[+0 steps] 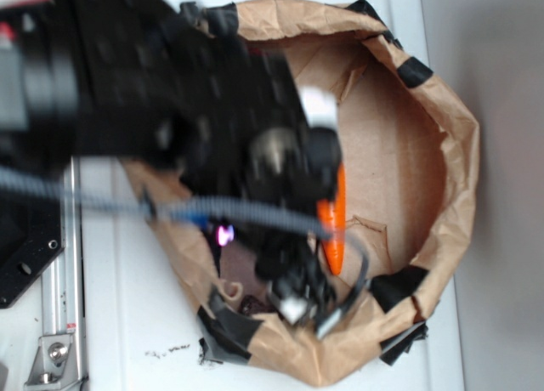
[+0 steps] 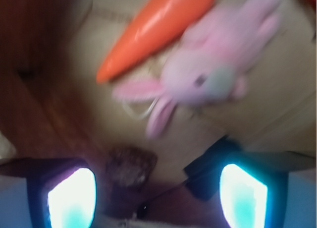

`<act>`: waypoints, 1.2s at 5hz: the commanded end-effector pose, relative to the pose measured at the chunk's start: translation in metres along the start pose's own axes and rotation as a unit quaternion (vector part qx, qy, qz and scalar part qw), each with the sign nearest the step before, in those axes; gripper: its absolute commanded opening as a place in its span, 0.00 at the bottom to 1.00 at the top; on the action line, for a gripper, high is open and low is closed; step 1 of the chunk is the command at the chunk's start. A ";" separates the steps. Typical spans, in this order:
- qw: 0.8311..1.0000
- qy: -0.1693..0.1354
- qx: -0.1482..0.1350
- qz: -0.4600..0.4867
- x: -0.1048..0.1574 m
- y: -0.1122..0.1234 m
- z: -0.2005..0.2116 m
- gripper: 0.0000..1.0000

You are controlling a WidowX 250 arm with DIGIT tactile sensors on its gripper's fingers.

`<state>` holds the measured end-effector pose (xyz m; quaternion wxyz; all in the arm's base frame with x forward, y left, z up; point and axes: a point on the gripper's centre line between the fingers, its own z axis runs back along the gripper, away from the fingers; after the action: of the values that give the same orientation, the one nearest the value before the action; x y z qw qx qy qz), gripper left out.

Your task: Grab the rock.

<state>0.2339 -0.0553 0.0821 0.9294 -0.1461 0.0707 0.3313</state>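
The rock point(image 2: 131, 166), a small lumpy brown-grey stone, lies on the brown paper floor in the wrist view. It sits between my fingers, closer to the left glowing pad point(image 2: 72, 198) than to the right one point(image 2: 242, 196). My gripper point(image 2: 157, 198) is open with a wide gap and touches nothing. In the exterior view the gripper point(image 1: 310, 316) hangs low at the near side of the paper basin, and a dark lump that looks like the rock point(image 1: 252, 304) shows just left of it. The arm hides most of the basin floor.
An orange toy carrot point(image 2: 153, 27) point(image 1: 333, 229) and a pink plush bunny point(image 2: 208, 74) lie beyond the rock. The crumpled brown paper wall point(image 1: 450, 153) with black tape patches point(image 1: 399, 285) rings everything. A black tape piece point(image 2: 213, 171) lies near the right finger.
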 end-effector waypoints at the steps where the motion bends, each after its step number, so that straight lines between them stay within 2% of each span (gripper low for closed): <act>1: 0.998 -0.004 0.014 -0.054 -0.016 -0.014 -0.051 1.00; 2: 0.999 0.006 0.002 -0.053 -0.020 -0.010 -0.063 1.00; 3: 0.998 0.036 -0.003 -0.058 -0.031 -0.010 -0.079 0.91; 4: 0.997 0.049 -0.007 -0.061 -0.043 -0.014 -0.080 0.00; 5: 0.997 0.037 -0.003 -0.072 -0.046 -0.017 -0.073 0.00; 6: 0.997 0.017 -0.017 -0.079 -0.040 -0.017 -0.058 0.00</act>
<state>0.2177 -0.1029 0.0339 0.9437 -0.1655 0.0757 0.2764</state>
